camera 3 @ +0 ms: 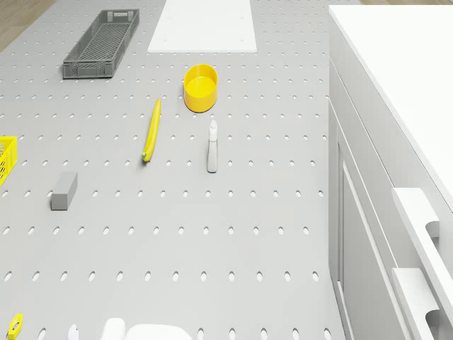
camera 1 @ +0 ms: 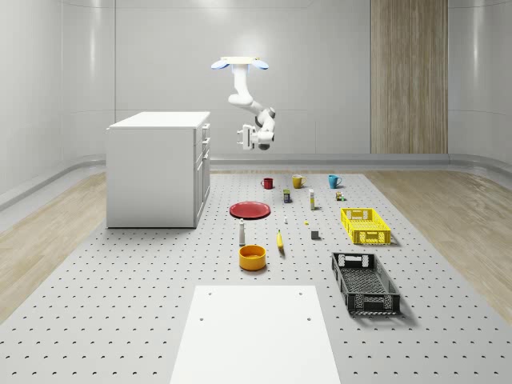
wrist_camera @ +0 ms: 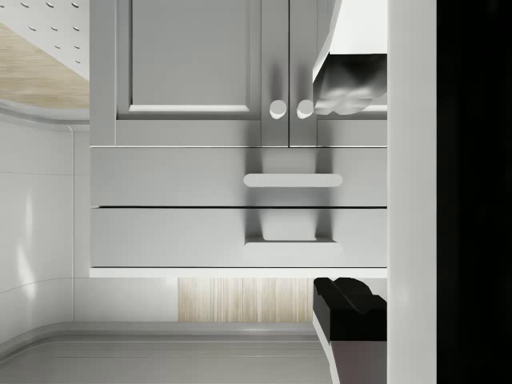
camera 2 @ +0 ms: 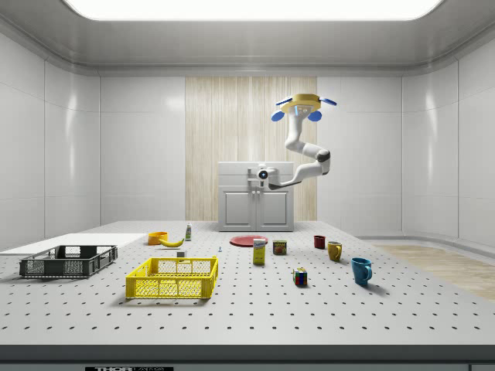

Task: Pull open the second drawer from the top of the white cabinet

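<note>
Drone (camera 1: 241, 62) hovered beside the white cabinet (camera 1: 156, 172), off its drawer front. Gripper (camera 1: 243, 134) hung near the second drawer (wrist_camera: 238, 177), not touching its handle (wrist_camera: 293, 181); fingers (wrist_camera: 350, 308) spread apart, holding nothing.

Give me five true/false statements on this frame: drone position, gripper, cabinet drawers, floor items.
1. The drone hovers in the air beside the white cabinet. True.
2. The gripper already grips a drawer handle. False: it is off the cabinet front, apart from the second drawer handle.
3. Both drawers look shut. True.
4. The red plate lies inside the yellow crate. False: it lies on the floor near the cabinet.
5. The banana lies in the yellow bowl. False: it lies beside it.
</note>
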### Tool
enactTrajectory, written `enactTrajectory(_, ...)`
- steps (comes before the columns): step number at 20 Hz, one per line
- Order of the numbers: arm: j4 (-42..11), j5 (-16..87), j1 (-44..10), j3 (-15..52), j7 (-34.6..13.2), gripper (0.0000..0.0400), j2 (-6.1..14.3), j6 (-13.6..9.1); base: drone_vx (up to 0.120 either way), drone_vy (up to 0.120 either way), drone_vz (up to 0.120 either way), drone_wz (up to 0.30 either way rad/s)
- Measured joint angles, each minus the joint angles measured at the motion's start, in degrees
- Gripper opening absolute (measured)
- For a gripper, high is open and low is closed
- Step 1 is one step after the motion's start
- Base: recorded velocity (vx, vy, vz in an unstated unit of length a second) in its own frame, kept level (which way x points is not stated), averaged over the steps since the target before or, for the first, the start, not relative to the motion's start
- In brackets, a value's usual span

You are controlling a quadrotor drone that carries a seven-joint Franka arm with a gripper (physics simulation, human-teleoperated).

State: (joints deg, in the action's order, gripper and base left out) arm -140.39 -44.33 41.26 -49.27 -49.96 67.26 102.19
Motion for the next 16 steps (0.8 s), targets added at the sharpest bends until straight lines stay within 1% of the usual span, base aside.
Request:
enactTrajectory(6, -2.0, -1.9, 0.6, 2.3, 0.4, 0.03, 0.0, 3.1, 0.0, 0.0, 0.0, 0.0)
enactTrajectory(16, -5.6, -7.0, 2.4, 7.6, 2.1, 0.03, -1.1, 9.6, 0.0, 0.0, 0.0, 0.0)
